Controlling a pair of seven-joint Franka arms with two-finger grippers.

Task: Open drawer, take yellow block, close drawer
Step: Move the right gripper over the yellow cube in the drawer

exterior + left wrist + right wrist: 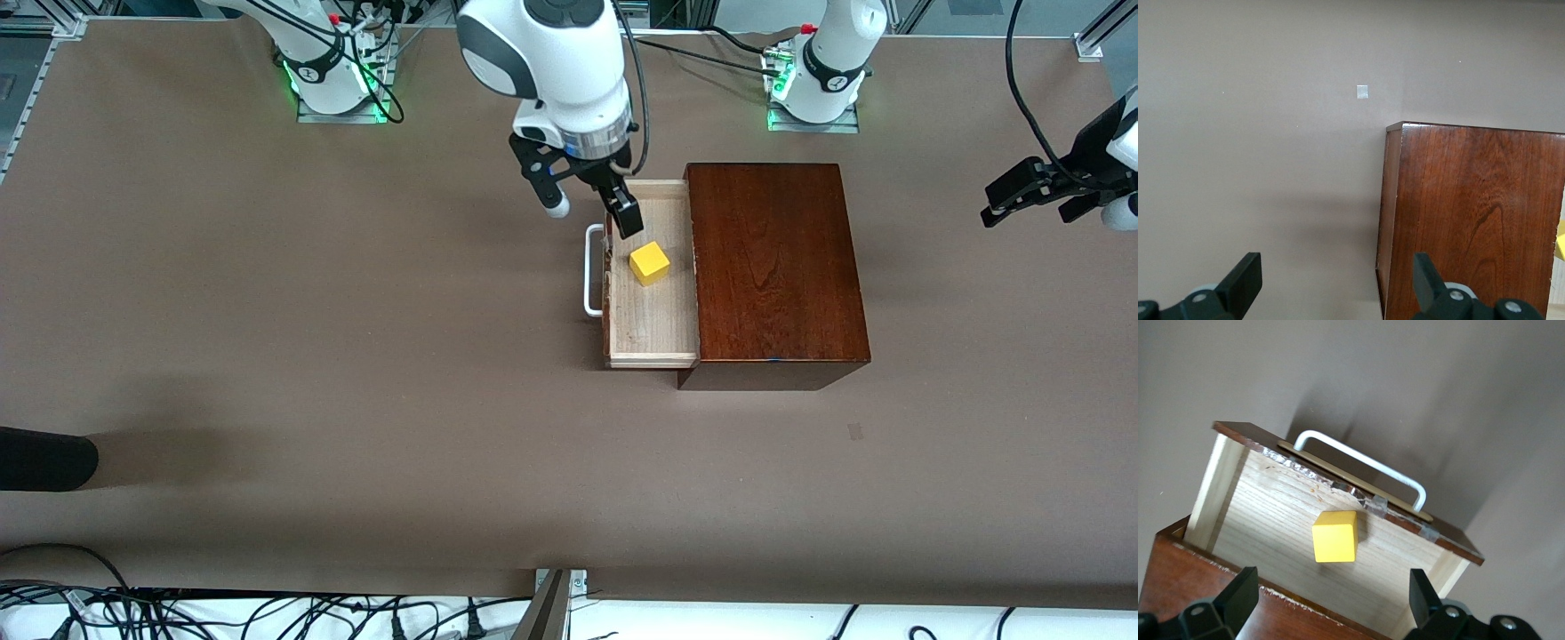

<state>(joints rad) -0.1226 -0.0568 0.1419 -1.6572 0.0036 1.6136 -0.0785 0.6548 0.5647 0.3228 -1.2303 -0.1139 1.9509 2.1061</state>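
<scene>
Drawer open; block pick-up in hand.

The drawer [651, 307] is seen pulled out of the wooden box [773, 267] toward the right arm's end of the table, with the yellow block [650, 263] resting on its pale floor. The right gripper [591, 209] is held over the drawer, fingers apart and empty. The left gripper [1049, 196], fingers also apart, is parked near the table's edge. Next, a descent centred on the block is called for, then closure.
</scene>
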